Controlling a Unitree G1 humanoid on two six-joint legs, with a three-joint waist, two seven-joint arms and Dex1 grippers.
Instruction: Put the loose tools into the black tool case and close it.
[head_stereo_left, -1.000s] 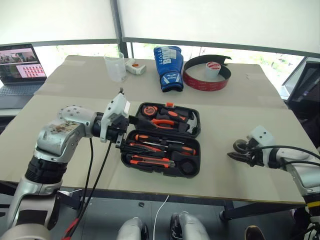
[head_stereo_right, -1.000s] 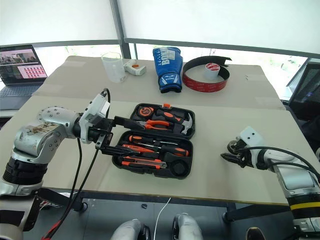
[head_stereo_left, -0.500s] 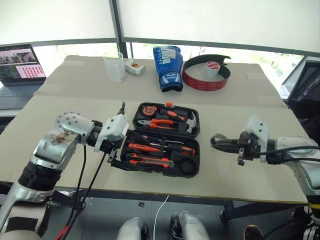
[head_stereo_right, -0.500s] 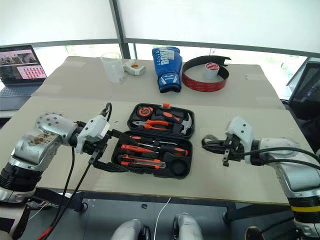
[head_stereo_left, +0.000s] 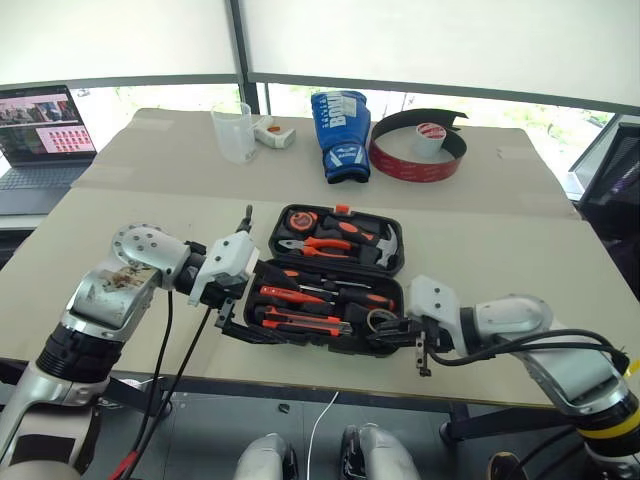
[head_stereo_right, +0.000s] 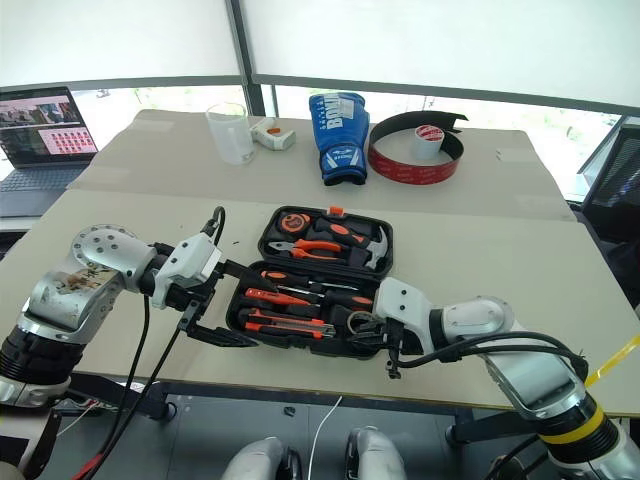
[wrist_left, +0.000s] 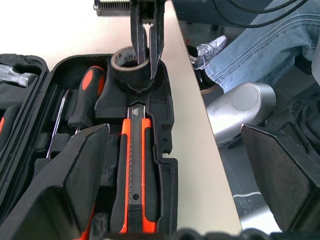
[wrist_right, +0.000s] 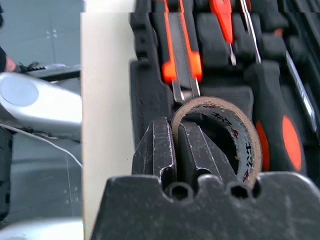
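1. The right gripper (wrist_right: 176, 145) has its two black fingers (wrist_right: 159, 150) clenched on the wall of the small dark tape roll (wrist_right: 220, 130), one finger inside the ring and one outside. That pinch on the rim lets it carry the roll upright and lower it straight into a recess.
2. The roll sits at the near right corner of the black tool case (head_stereo_left: 325, 280), over the round recess there. I judge it is being seated, not yet let go.
3. The left gripper (wrist_left: 175, 185) stands with its fingers spread wide and nothing between them, at the case's left end. It looks placed to steady the case, or to be ready for the lid.
4. The near half of the case holds the orange-and-black screwdrivers (head_stereo_left: 325, 297) and, along the front edge, the long utility knife (wrist_left: 135, 165), each lying in its own moulded slot.
5. The far half holds the orange-handled pliers (head_stereo_left: 322, 243) and the hammer (head_stereo_left: 378, 240).
6. The case lies open flat on the table (head_stereo_left: 500, 250), so closing is still to come.
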